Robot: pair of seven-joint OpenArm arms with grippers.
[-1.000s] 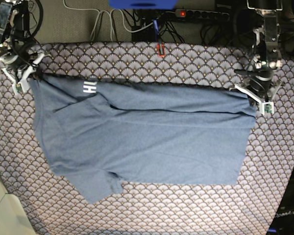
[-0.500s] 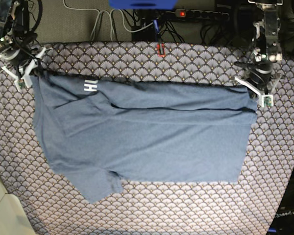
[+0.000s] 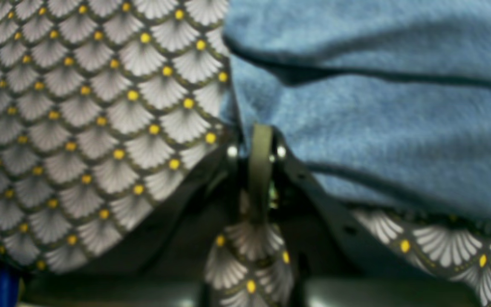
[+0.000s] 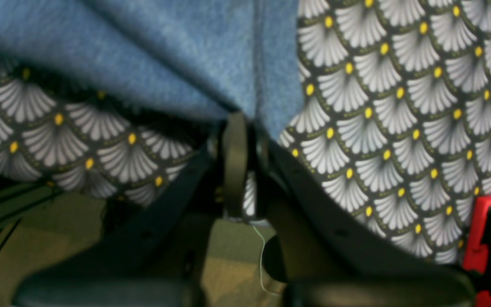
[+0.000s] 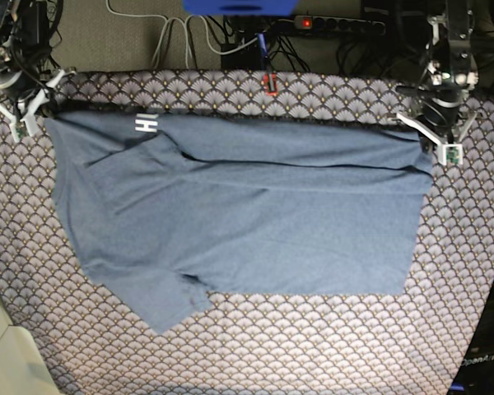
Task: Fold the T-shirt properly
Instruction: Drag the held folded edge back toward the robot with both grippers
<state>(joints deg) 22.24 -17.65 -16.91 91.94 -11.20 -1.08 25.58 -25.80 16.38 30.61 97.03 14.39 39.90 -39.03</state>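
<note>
Slate-blue T-shirt (image 5: 239,214) lies doubled over, white lettering (image 5: 146,125) showing; both jaws clamp its far corners.

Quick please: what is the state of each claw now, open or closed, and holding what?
Left claw: closed, gripping the far edge of the T-shirt.
Right claw: closed, gripping the T-shirt's far edge at the other end.

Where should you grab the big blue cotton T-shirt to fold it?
Probably by the two far corners of the slate-blue cotton T-shirt, coming from the table's far edge. It is spread wide, its far edge raised; both the left gripper and right gripper pinch there.
</note>
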